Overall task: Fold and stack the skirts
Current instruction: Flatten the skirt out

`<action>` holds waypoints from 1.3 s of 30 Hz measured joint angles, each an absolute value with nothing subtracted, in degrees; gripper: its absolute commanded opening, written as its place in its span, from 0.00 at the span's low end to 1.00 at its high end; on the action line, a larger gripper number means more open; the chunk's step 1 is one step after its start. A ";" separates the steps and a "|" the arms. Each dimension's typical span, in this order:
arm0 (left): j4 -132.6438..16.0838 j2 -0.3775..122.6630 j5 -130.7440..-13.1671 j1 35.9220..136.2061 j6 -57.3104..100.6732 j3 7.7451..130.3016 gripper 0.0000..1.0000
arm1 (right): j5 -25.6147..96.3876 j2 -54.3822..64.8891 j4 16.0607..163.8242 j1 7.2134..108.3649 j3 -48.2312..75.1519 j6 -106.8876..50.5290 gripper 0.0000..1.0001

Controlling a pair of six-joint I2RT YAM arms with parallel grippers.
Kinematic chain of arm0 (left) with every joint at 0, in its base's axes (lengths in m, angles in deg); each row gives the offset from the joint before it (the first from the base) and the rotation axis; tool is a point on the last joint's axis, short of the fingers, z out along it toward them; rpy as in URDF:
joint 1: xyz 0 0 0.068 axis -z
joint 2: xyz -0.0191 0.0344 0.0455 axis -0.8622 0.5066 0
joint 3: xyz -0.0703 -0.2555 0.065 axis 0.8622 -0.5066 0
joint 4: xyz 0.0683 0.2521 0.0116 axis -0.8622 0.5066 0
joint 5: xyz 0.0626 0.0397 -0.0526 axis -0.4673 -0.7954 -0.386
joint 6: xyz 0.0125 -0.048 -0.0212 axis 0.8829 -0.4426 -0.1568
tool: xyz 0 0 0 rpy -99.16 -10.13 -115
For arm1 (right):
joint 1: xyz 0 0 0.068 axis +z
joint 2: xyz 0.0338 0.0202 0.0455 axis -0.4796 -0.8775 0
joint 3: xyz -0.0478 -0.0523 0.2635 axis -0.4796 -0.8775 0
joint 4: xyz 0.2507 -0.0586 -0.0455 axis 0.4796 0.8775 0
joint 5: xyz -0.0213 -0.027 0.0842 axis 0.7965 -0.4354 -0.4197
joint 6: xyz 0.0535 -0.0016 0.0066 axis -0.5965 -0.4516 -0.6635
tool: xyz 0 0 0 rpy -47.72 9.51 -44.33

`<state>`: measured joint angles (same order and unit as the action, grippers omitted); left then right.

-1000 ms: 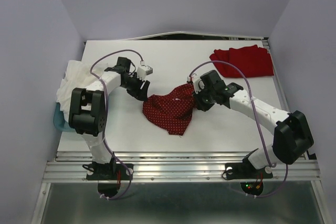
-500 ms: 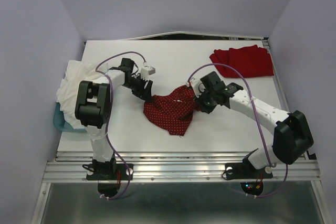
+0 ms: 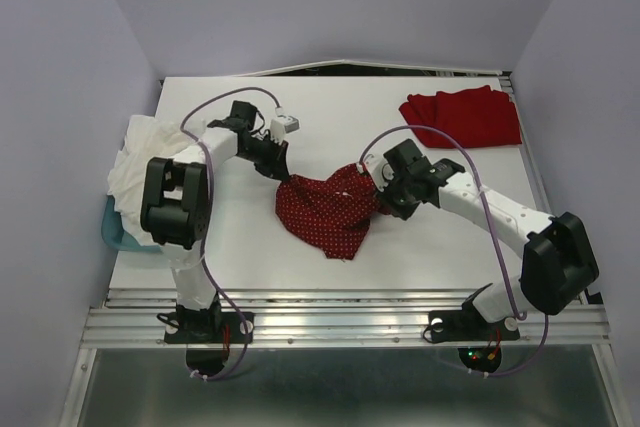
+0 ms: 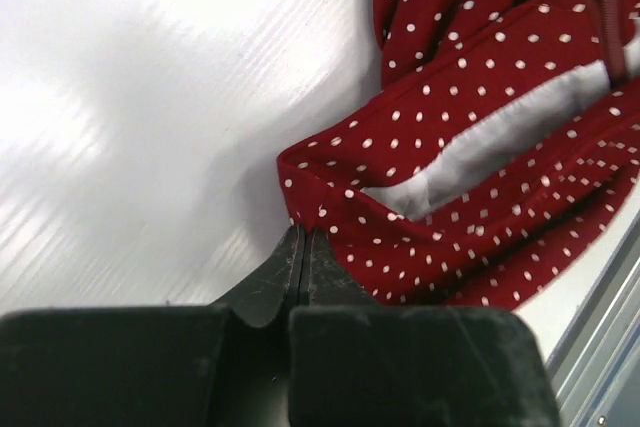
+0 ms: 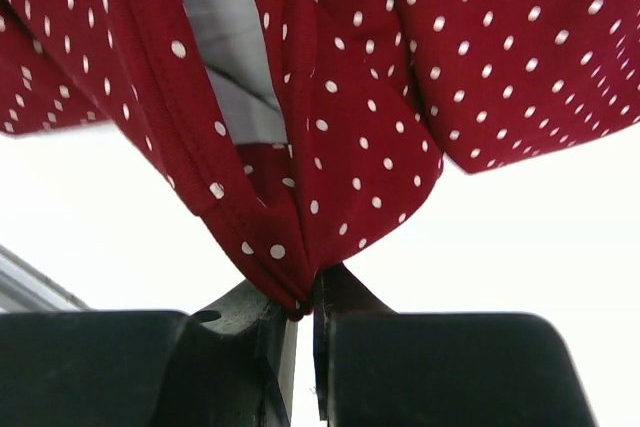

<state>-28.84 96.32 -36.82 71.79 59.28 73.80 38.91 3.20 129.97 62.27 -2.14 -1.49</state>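
Left wrist view has the left gripper point(image 4: 303, 235) with its jaws pressed together, tips touching the folded corner of the polka-dot skirt point(image 4: 480, 97), which spreads ahead and to its right. Some cloth is pinched there. Right wrist view shows the right gripper point(image 5: 298, 297) clamped on a bunched fold of the same skirt.

From above, the skirt lies crumpled mid-table between the two grippers. Its upper edge runs left to right from one to the other, and the rest tapers toward the near edge. Pulling that edge straight probably depends on the left hold.

The white table point(image 3: 300, 107) looks smooth. The plain red skirt point(image 3: 465, 117) lies at the far right corner, well apart. A white cloth heap point(image 3: 140, 162) sits at the left edge, and pale walls point(image 3: 330, 7) close in the sides.
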 measured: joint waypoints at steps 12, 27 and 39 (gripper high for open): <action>-23.31 63.67 -38.28 69.17 67.96 73.80 0.00 | 44.57 7.11 135.26 60.58 -2.73 8.13 0.01; -30.42 59.38 -41.19 68.84 66.36 70.06 0.00 | 51.17 -1.21 137.22 52.08 25.94 15.54 0.01; -49.43 89.72 -51.77 68.67 56.35 107.29 0.00 | 56.22 -40.82 125.57 43.82 81.17 19.93 0.01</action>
